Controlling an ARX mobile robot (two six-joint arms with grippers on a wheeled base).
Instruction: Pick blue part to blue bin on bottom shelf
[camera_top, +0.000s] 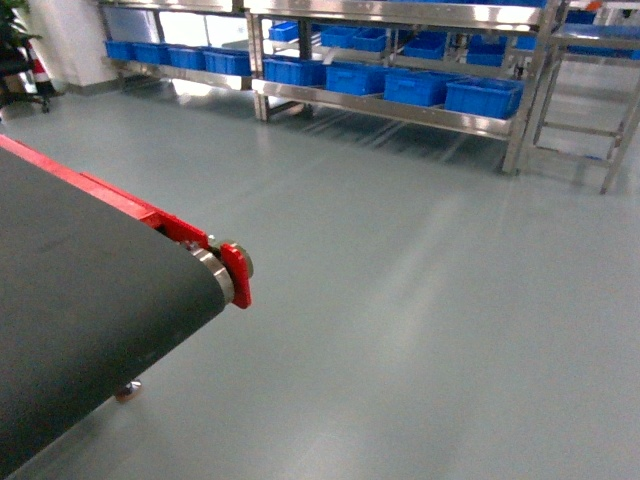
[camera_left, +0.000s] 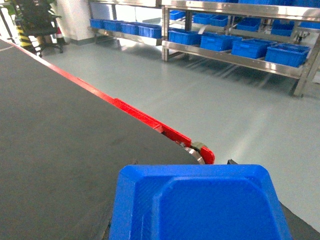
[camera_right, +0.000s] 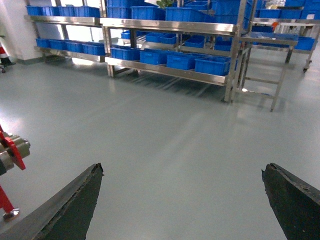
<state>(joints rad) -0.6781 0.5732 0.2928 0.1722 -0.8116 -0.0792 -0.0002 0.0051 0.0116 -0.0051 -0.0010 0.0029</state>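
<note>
Right gripper (camera_right: 182, 200) open, jaws wide apart, empty; left gripper holding. Blue part in left gripper. Blue bins (camera_top: 483, 96) on bottom shelf (camera_top: 400, 110), close together; handling cannot be judged.

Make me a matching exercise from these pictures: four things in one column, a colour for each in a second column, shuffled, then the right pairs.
Things:
1. conveyor belt
2. belt's side rail
3. bins on the bottom shelf
4. floor

Colours:
A. red
B. pale grey-green
C. dark grey
D. bright blue

Pairs: 1-C, 2-A, 3-D, 4-B
</note>
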